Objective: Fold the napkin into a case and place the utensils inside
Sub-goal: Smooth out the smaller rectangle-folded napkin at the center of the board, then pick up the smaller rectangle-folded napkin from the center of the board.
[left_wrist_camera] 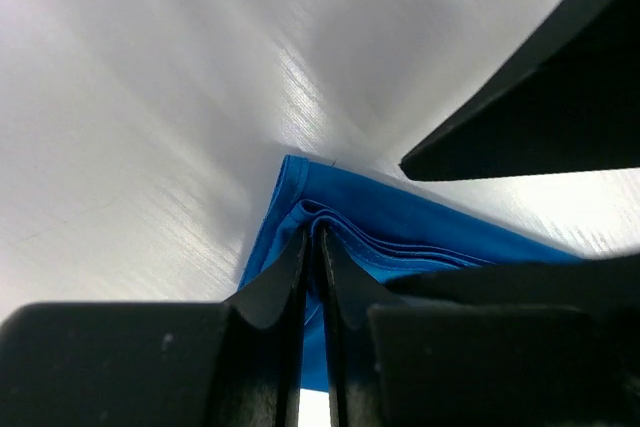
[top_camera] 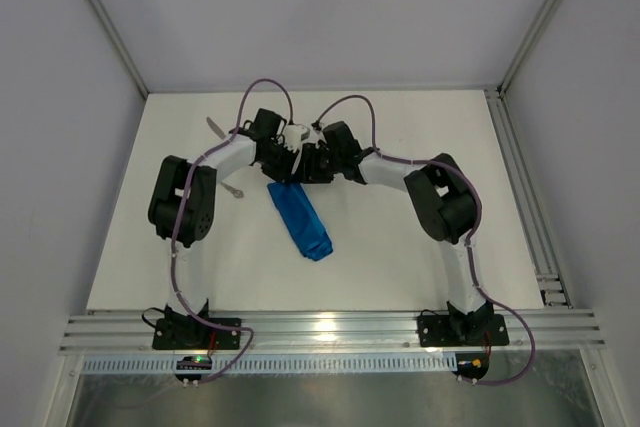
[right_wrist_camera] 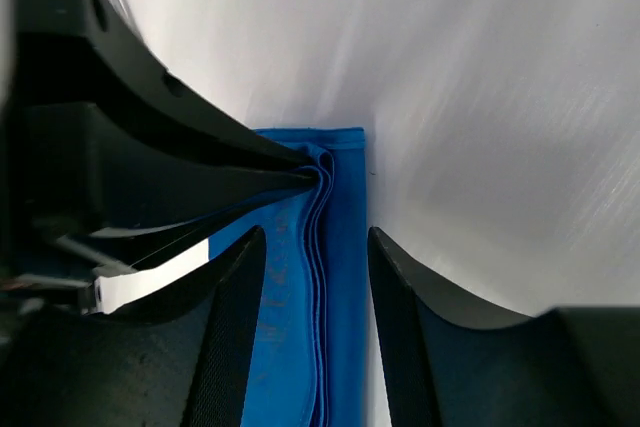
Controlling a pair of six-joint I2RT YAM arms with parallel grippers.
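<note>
The blue case (top_camera: 301, 220) lies as a narrow folded oblong in the middle of the table, its far end under both grippers. My left gripper (top_camera: 284, 173) is shut on a layer at that far end; in the left wrist view its tips (left_wrist_camera: 312, 234) pinch the edge of the stacked blue folds (left_wrist_camera: 400, 217). My right gripper (right_wrist_camera: 316, 237) is open, its fingers either side of the cloth's layered edge (right_wrist_camera: 345, 197), just above it. A slim silver utensil (top_camera: 216, 127) lies at the far left, and another (top_camera: 233, 190) pokes out beside the left arm; I cannot tell fork from knife.
The white table (top_camera: 420, 127) is ringed by grey walls, with an aluminium rail (top_camera: 330, 327) along the near edge. The two wrists meet closely above the case's far end (top_camera: 300, 152). The right gripper's finger (left_wrist_camera: 540, 107) crosses the left wrist view.
</note>
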